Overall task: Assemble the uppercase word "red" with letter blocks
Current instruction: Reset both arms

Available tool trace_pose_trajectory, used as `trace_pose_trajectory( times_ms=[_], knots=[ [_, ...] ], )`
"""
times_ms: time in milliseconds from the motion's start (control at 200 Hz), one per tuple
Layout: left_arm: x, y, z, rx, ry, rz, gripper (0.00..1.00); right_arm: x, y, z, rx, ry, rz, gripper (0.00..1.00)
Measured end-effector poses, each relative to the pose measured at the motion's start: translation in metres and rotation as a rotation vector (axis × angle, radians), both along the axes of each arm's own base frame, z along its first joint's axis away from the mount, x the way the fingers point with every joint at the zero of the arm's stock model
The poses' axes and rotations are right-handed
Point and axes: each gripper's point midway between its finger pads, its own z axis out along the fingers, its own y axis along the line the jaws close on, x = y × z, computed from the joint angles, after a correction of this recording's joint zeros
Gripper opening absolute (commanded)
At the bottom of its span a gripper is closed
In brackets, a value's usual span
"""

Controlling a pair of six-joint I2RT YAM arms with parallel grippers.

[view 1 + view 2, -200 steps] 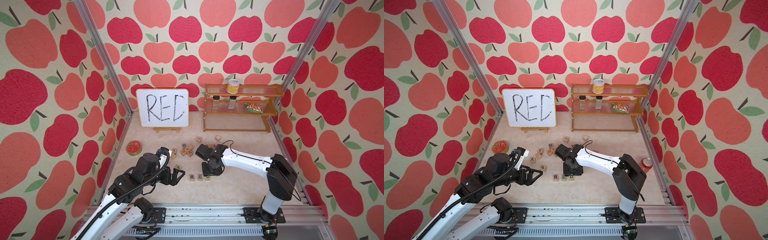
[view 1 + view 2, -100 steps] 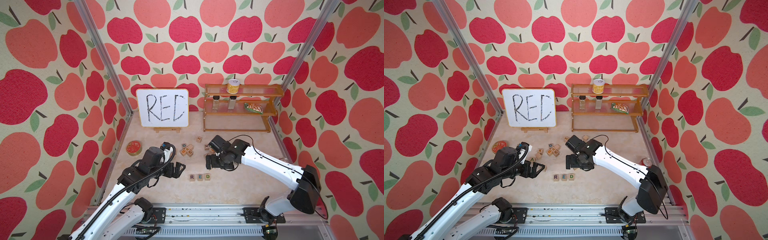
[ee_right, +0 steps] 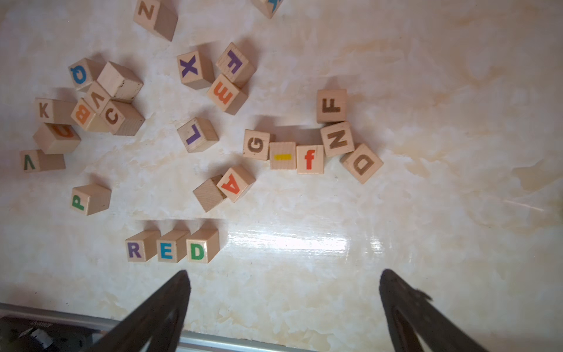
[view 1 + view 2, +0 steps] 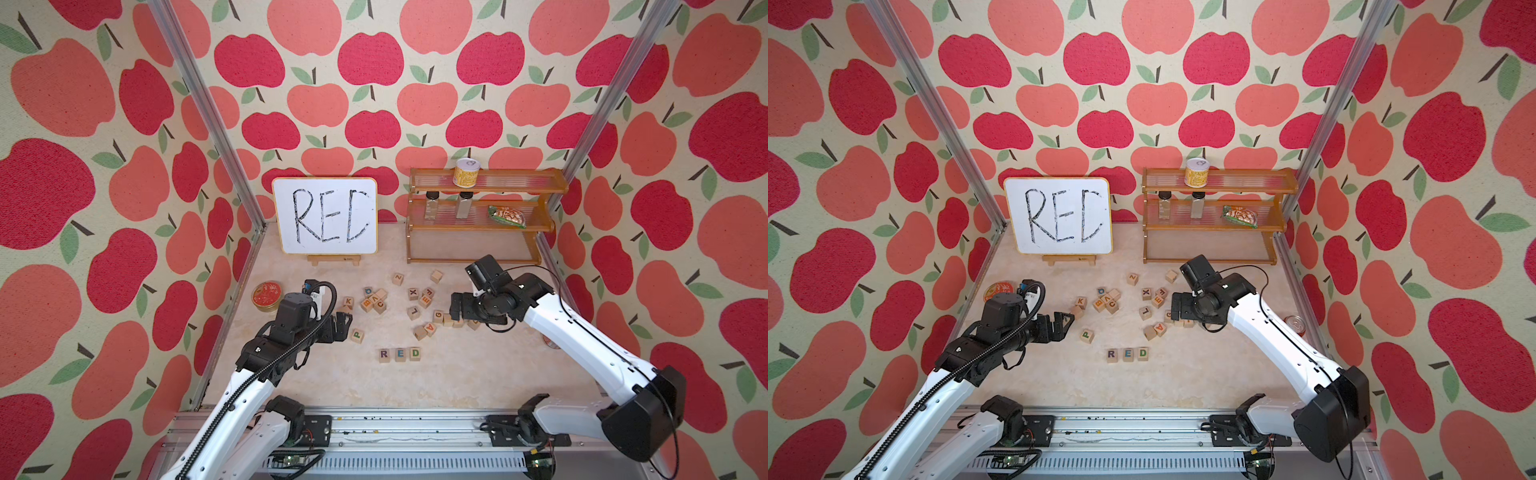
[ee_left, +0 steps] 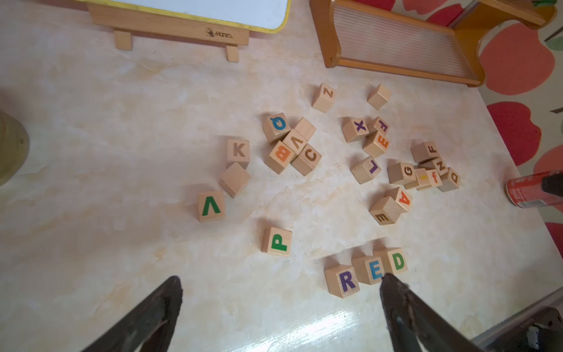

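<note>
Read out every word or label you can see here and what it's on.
"RED", last letter broken: black handwriting on white whiteboard.
"R" "E" "D": row of three pale wooden letter blocks.
"Manes", roughly: whiteboard's wooden stand.
Single letters like "K", "P", "X": loose wooden cubes.
Yellow can, red can: labels too blurred.

White arms (image 4: 582,345), black joints (image 4: 640,419)

Both end effectors (image 5: 280,277) (image 3: 284,272) spread wide, empty
</note>
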Motion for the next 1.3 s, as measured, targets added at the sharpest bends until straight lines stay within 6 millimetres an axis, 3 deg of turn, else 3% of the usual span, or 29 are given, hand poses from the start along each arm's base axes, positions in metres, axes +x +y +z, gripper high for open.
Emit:
trace_pose_trajectory(
  times_ms=[375, 620, 780, 980, 1191, 1301],
  knots=[
    [0.035, 0.077, -0.025, 0.003, -0.009, 0.305, 0.99, 0.036, -0.068, -0.013, -0.153, -0.231, -0.029, 0.99],
    [0.053, 0.103, -0.038, 0.061, -0.065, 0.352, 0.99, 0.070, -0.115, -0.029, -0.247, -0.350, -0.099, 0.99],
    [0.065, 0.129, -0.051, 0.079, -0.085, 0.434, 0.99, 0.088, -0.140, -0.051, -0.302, -0.416, -0.135, 0.99],
    [0.089, 0.158, -0.062, 0.107, -0.116, 0.508, 0.99, 0.115, -0.154, -0.069, -0.349, -0.527, -0.140, 0.99],
    [0.117, 0.172, -0.085, 0.142, -0.138, 0.494, 0.99, 0.137, -0.153, -0.076, -0.364, -0.637, -0.125, 0.99],
    [0.133, 0.170, -0.093, 0.120, -0.168, 0.464, 0.99, 0.144, -0.152, -0.077, -0.363, -0.687, -0.127, 0.99]
  ],
)
